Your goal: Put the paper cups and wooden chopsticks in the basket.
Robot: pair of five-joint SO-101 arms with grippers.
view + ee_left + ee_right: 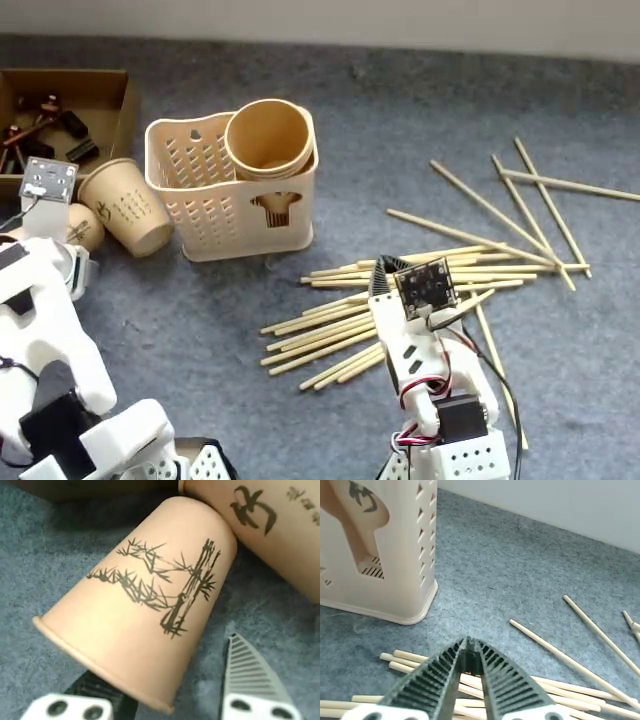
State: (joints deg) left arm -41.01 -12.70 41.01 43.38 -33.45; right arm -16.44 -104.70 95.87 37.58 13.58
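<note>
Left claw (165,672) is spread wide at the rim of a paper cup (145,610) lying on its side near the basket (215,215). Right claw (468,642) — pinched shut, nothing seen in it — hangs over the chopsticks (330,335) on the tabletop (400,130).

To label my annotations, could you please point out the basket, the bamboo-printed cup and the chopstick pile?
basket (215,220), high view, front wall.
bamboo-printed cup (150,555), left wrist view, side wall.
chopstick pile (325,335), high view, middle of the bundle.
</note>
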